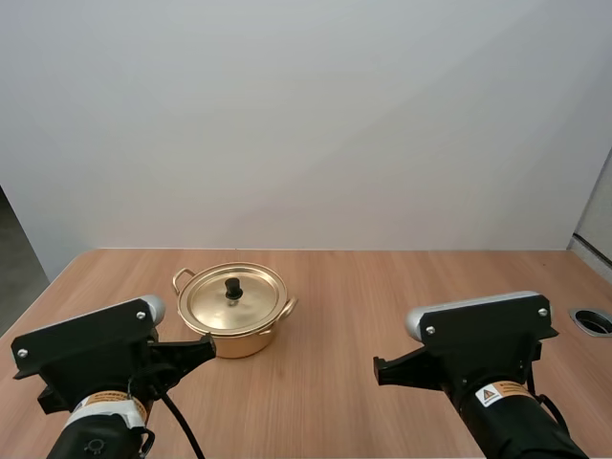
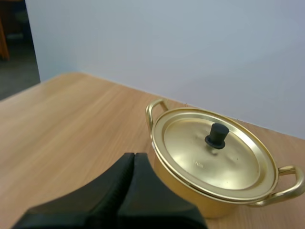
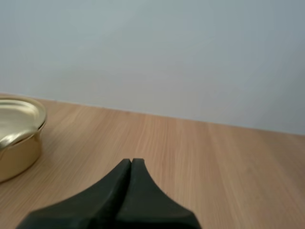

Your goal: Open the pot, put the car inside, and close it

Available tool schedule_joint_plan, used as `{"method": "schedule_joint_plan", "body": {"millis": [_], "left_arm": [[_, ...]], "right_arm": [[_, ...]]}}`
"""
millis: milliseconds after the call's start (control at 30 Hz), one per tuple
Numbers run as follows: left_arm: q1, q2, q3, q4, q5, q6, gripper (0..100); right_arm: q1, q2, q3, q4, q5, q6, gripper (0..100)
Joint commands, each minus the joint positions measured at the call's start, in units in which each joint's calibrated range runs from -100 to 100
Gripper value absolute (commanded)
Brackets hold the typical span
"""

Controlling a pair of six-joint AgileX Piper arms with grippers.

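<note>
A gold pot (image 1: 234, 335) stands on the wooden table left of centre, its gold lid (image 1: 233, 297) seated flat with a black knob (image 1: 231, 286) on top. In the left wrist view the pot (image 2: 200, 200) and the knob (image 2: 217, 135) lie just ahead of my left gripper (image 2: 134, 155), whose fingers lie together as one dark wedge. My left gripper (image 1: 206, 344) sits close to the pot's near left side. My right gripper (image 3: 131, 161) is shut on nothing, with the pot's rim (image 3: 19, 124) off to one side. In the high view my right gripper (image 1: 380, 368) hovers right of the pot.
The table (image 1: 335, 287) has bare wood between and behind the arms. A round cable hole (image 1: 593, 320) sits at the table's far right edge. A white wall stands behind the table.
</note>
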Motion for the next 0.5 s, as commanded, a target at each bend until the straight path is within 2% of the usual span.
{"method": "schedule_joint_plan", "body": {"millis": [0,133,467], "left_arm": [[-0.03,0.04,0.0,1.39,-7.14,2.62,0],[-0.03,0.04,0.0,2.47,2.07,3.73,0],[-0.03,0.04,0.0,0.58,1.5,5.53,0]], "right_arm": [[0.48,0.0,0.0,-20.81,4.02,25.35,0],[0.46,0.0,0.0,-21.09,3.86,25.35,0],[0.46,0.0,0.0,-21.2,3.88,25.35,0]]}}
